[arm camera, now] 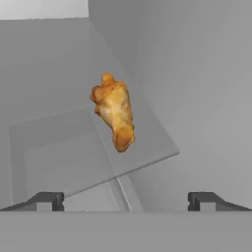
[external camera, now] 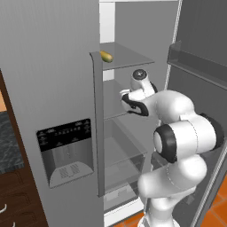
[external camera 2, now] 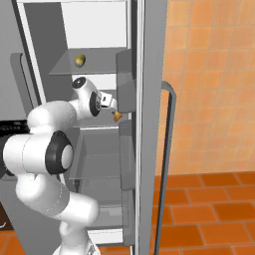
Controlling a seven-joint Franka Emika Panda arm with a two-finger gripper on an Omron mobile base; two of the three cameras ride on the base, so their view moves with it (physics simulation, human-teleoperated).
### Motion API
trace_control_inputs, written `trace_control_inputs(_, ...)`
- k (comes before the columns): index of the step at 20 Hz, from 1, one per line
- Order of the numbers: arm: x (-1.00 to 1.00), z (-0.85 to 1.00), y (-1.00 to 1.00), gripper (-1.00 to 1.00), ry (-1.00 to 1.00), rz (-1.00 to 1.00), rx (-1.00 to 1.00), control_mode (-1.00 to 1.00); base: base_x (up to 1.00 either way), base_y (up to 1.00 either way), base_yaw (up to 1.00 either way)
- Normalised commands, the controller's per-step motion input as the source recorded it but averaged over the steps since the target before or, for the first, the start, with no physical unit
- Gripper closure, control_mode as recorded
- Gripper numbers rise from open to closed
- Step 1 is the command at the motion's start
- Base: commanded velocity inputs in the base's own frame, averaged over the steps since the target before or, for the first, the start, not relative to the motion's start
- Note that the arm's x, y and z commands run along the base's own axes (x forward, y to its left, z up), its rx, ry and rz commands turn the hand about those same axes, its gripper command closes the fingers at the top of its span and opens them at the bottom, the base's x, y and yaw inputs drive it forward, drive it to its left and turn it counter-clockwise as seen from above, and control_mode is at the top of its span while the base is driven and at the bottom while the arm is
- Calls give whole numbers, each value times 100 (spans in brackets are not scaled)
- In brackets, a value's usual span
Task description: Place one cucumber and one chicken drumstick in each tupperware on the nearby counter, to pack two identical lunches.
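Orange-brown chicken drumstick, one counted: lies on a grey fridge shelf near its front edge, thick knobbly end toward twelve o'clock in the hand view, tapered end toward six. Judged light, firm and irregular, possibly a little slick; best taken across the thick middle, where the sides run nearly parallel, rather than at the narrow tip, which could pivot or squirt free. Yellow-green cucumber, one counted: rests on the upper shelf, at about eleven o'clock from the arm in the left base view; judged stiff, smooth and prone to roll. End effector: fingers spread fully wide, holding nothing, lined up short of the drumstick.
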Motion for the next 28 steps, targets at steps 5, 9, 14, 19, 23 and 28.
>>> trace_control_inputs(5,32,-28,-7,-100,0,0,-10,-100,0,0,0)
trace_control_inputs(9,39,-32,-20,-100,0,0,-8,-100,0,0,0)
trace_control_inputs(14,40,-22,-1,-100,0,0,-2,-100,0,0,0)
trace_control_inputs(19,80,-17,0,-100,0,0,0,-100,0,0,0)
trace_control_inputs(23,55,-24,0,-100,0,0,0,-100,0,0,0)
trace_control_inputs(28,60,-21,0,-100,4,0,0,-100,0,0,0)
